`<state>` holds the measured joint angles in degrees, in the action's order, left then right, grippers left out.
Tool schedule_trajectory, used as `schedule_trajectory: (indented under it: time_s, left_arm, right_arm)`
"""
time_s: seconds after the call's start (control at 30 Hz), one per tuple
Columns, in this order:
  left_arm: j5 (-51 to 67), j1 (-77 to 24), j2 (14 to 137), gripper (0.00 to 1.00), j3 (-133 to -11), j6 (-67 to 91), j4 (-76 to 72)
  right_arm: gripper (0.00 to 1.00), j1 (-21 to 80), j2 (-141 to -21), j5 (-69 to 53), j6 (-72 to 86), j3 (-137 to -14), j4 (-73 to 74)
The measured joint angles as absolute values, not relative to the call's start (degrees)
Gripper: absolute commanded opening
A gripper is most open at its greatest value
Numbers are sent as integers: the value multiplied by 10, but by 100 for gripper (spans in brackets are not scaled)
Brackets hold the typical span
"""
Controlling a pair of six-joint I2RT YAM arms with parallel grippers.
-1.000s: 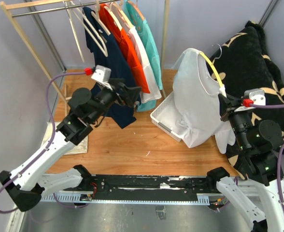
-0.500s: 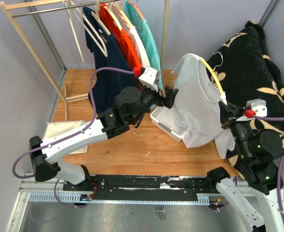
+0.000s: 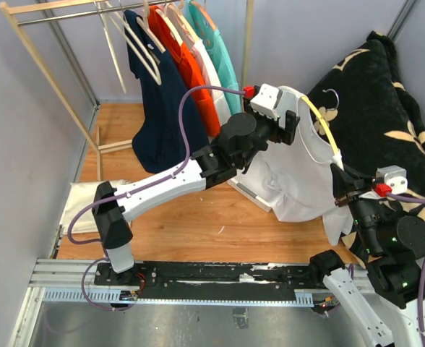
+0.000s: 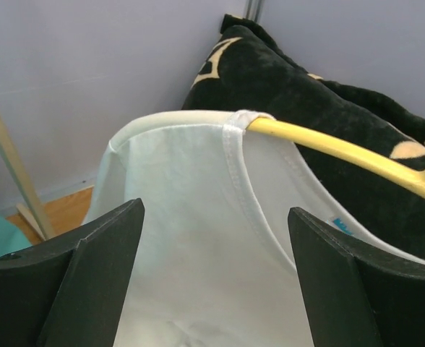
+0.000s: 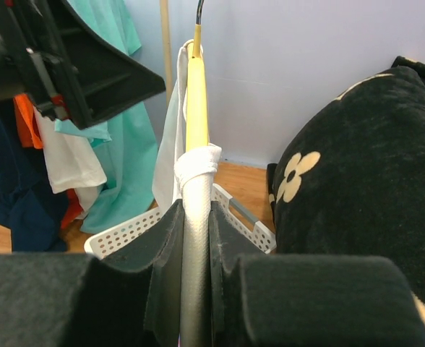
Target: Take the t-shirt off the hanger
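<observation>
A black floral blanket backs the white t-shirt, held up at the table's right side, draped on its yellow hanger with the hem near a white basket. The right gripper is clamped on the hanger's lower end. The left gripper has its jaws spread wide at the shirt's shoulder, grasping nothing.

The white fabric t-shirt is hung on the yellow curved hanger, whose lower end is clamped between the fingers of the right gripper. The shirt's shoulder is found just ahead of the left gripper, whose fingers are spread apart. Below that gripper, the white perforated plastic basket is set on the wooden table. The black flower-patterned blanket is draped to the right of the right gripper. The wooden clothes rack is placed well to the left of the left gripper.
</observation>
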<state>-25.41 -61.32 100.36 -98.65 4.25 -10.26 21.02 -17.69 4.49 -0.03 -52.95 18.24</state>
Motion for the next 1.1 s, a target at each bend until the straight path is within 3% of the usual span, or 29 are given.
schedule_trajectory:
  time_s: [0.3, 0.4, 0.47, 0.57, 0.67, 1.1]
  left_arm:
    - [-227, -606, 1047, 77, -995, 65, -109]
    - [-215, -596, 1055, 69, -995, 76, -115]
    - [-209, -590, 1060, 56, -995, 83, -120]
    - [-203, -583, 1068, 24, -1001, 91, -124]
    - [-190, -580, 1073, 2, -1005, 92, -131]
    - [3, -595, 1025, 1, -933, 58, -165]
  right_arm:
    - [1, 210, -163, 41, 2, -529, 185]
    - [1, 210, -163, 39, 2, -529, 188]
    - [1, 210, -163, 36, 3, -529, 192]
    - [1, 210, -163, 33, 3, -529, 198]
    - [1, 210, -161, 32, 4, -529, 203]
    - [1, 210, -167, 36, 11, -468, 149]
